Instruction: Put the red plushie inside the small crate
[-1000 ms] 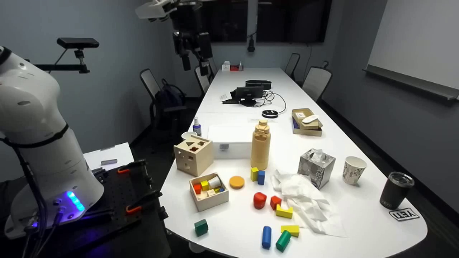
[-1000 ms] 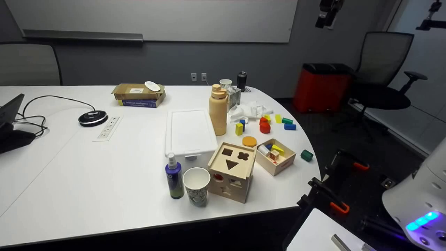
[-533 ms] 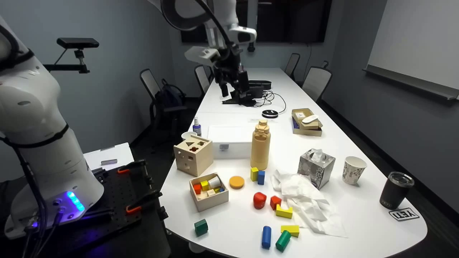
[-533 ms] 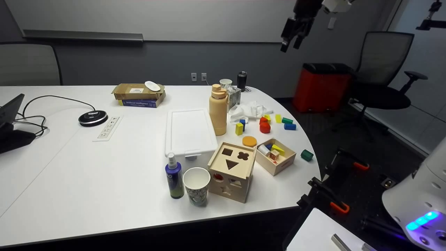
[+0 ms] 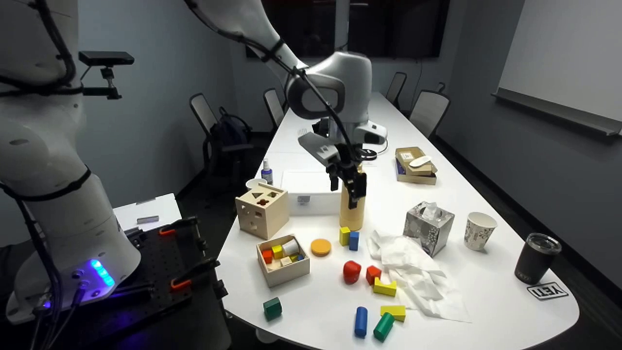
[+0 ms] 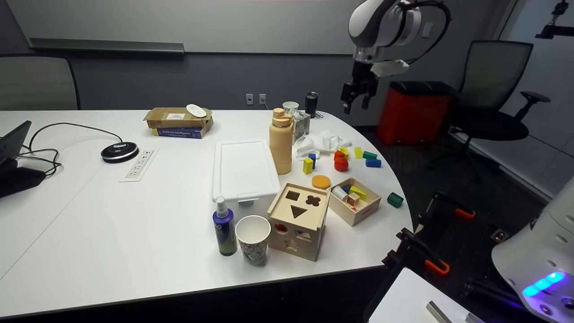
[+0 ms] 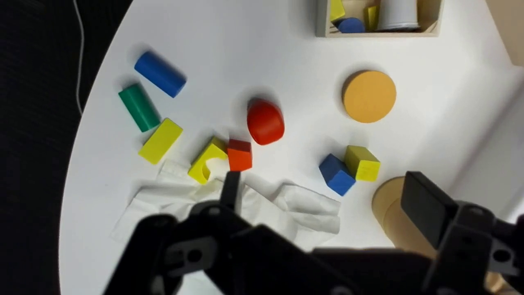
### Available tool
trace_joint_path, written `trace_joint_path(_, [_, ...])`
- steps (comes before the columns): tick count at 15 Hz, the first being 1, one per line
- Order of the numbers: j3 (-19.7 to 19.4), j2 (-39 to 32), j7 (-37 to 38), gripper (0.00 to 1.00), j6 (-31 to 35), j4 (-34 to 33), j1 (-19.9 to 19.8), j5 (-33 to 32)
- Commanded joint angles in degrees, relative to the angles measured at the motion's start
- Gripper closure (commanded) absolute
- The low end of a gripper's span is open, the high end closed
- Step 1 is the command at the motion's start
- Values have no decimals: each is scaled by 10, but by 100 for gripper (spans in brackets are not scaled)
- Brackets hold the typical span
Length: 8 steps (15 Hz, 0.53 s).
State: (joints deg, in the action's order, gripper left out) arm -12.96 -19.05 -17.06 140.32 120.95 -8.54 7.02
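Observation:
The red plushie (image 5: 352, 271) lies on the white table, and it also shows in an exterior view (image 6: 341, 164) and in the wrist view (image 7: 265, 122). It is beside the hard red block (image 5: 373, 274). The small crate (image 5: 291, 275), low and of light wood, holds several blocks and a white cup-like piece. It also shows in an exterior view (image 6: 367, 211) and is cut off at the top of the wrist view (image 7: 322, 18). My gripper (image 5: 344, 193) is open and empty, well above the table; its fingers stand wide apart in the wrist view (image 7: 322, 176).
The tall tan bottle (image 5: 352, 218) stands close under the right finger in the wrist view (image 7: 387, 203). A wooden cube (image 5: 255, 218) stands behind the crate. An orange disc (image 5: 320, 247), yellow and blue blocks (image 5: 354, 241) and crumpled tissue (image 5: 408, 265) lie around the plushie.
The arm has swung in over the table. My gripper has come down, moving right in an exterior view and left in another exterior view. The objects on the table have not moved.

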Motion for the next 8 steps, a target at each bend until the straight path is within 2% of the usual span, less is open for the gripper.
trace_joint_path(1, [30,-148,39,0,-6,-127,-39,0])
trace_joint_path(5, [42,-298,79,0,-23,-261,-57,-21])
trace_joint_path(8, [41,-373,103,0,-30,-327,-50,-40])
